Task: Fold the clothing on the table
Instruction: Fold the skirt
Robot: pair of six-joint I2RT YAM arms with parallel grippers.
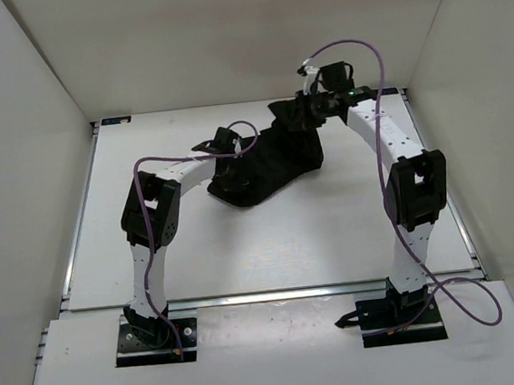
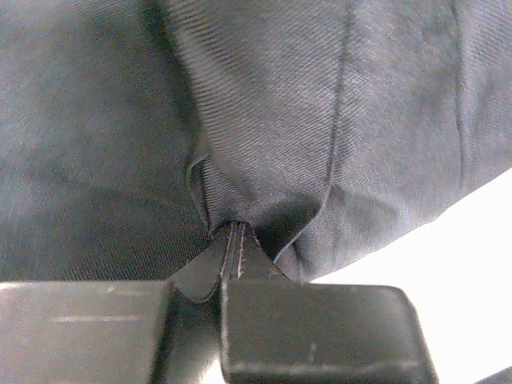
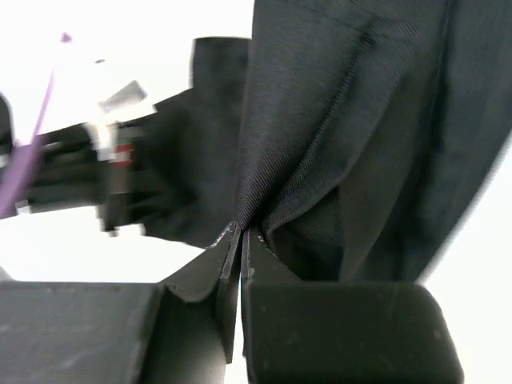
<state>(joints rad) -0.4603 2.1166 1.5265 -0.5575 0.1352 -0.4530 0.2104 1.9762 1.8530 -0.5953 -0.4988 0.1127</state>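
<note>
Clothing (image 1: 268, 166) bunched on far middle of tabletop (image 1: 244, 248), pinched at 2 spots: left hand (image 2: 238, 238) clenched on left hem, right hand (image 3: 242, 238) clenched on lifted far corner. Seems held to start a fold.

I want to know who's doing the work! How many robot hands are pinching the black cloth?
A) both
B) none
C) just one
A: the left gripper and the right gripper are each shut on a pinched fold of the cloth, as each wrist view shows.
</note>
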